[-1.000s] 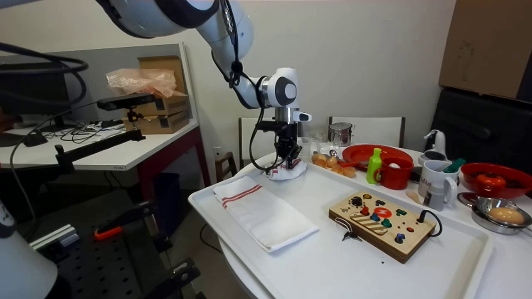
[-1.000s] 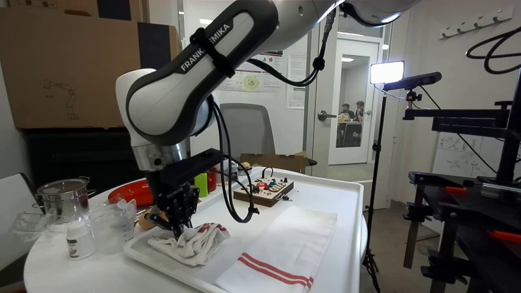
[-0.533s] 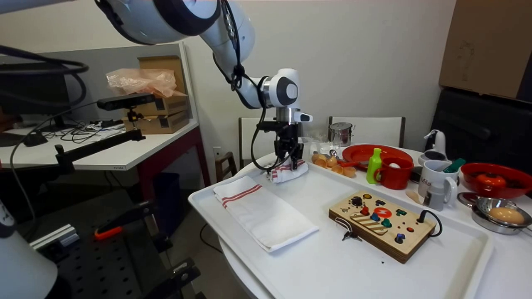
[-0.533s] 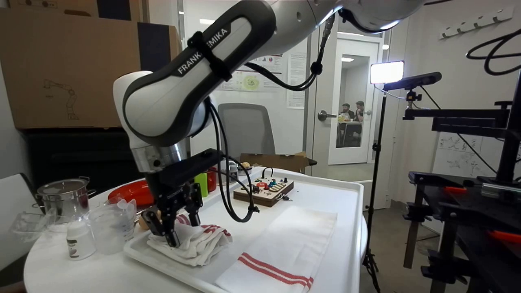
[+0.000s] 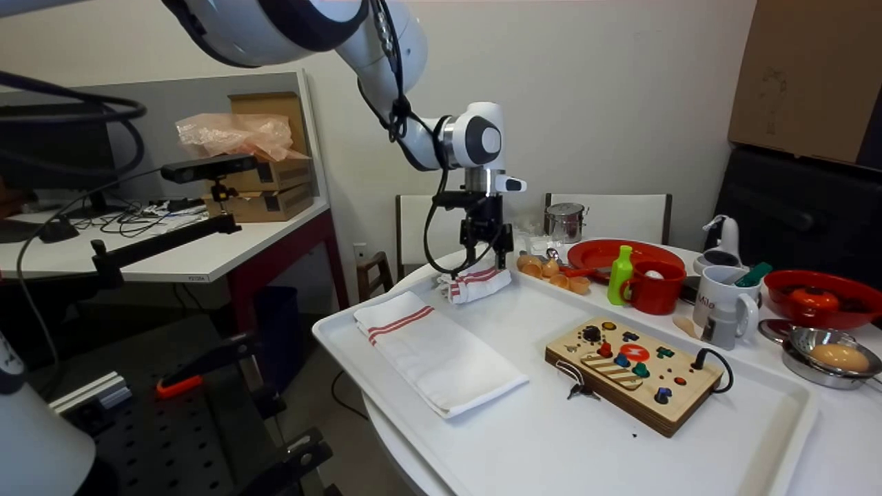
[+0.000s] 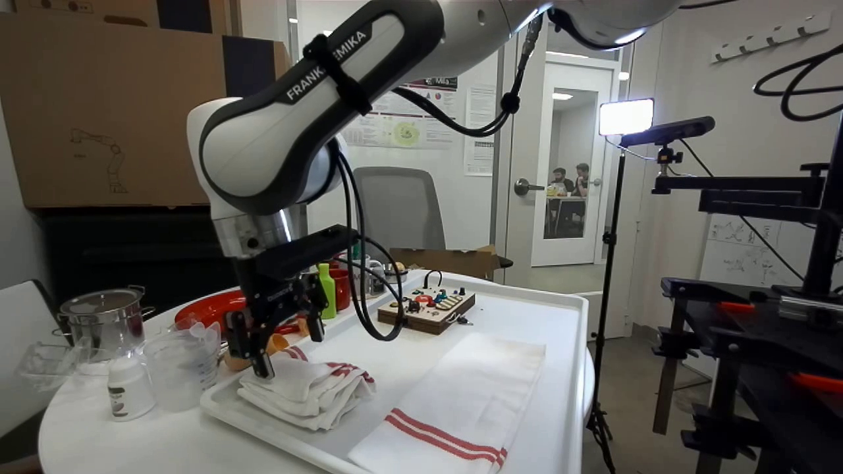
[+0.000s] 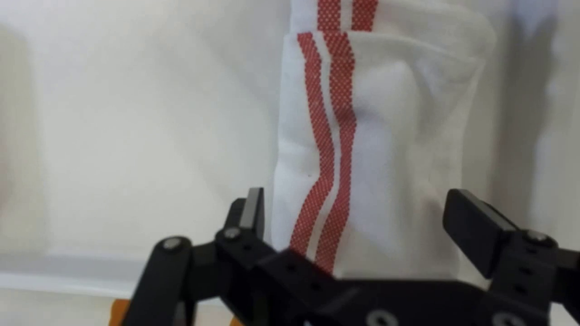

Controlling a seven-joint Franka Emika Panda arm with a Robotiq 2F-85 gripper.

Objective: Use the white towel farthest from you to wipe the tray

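The white towel (image 6: 323, 395), a bunched, folded cloth with red stripes, lies at the tray's far corner by the rim. My gripper (image 6: 290, 351) hangs just over it, with fingers spread wide and nothing held. In the wrist view the towel (image 7: 389, 149) stretches beneath the open gripper (image 7: 355, 208); its near end is hidden behind the gripper body. The large white tray (image 5: 551, 448) also carries a bigger, flat towel (image 5: 441, 358) with red stripes, apart from the small one.
A wooden board (image 5: 620, 372) with colourful knobs sits on the tray. Eggshells (image 5: 551, 273), a red plate (image 5: 634, 253) and a green bottle (image 5: 621, 275) stand beyond the rim. A clear measuring cup (image 6: 172, 372) and a white bottle (image 6: 128, 388) stand close to the towel's corner.
The gripper has opened, let go of the small towel and risen a little above it. The towel has settled on the tray, while the larger towel has not moved.
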